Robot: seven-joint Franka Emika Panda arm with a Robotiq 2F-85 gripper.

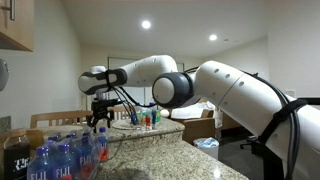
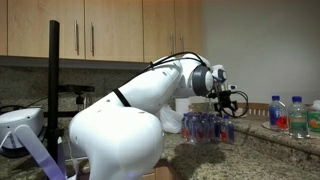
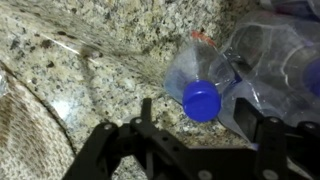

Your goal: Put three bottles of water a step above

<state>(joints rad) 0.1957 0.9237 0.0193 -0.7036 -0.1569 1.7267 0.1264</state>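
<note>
A plastic-wrapped pack of small water bottles with blue caps stands on the lower granite counter in both exterior views (image 1: 60, 157) (image 2: 205, 127). In the wrist view one bottle's blue cap (image 3: 202, 100) sits bare beside torn clear wrap, just ahead of my fingers. My gripper (image 3: 205, 128) is open and empty, its two black fingers on either side of that cap without touching it. It hovers just above the pack in both exterior views (image 1: 100, 117) (image 2: 228, 104). The raised granite ledge (image 2: 290, 136) (image 1: 140, 131) runs beside the pack.
Three bottles (image 2: 296, 115) stand on the ledge at the far right, and small colourful items (image 1: 150, 118) sit on its far end. Wooden cabinets (image 2: 110, 30) hang above the counter. A dark jar (image 1: 18, 155) stands next to the pack.
</note>
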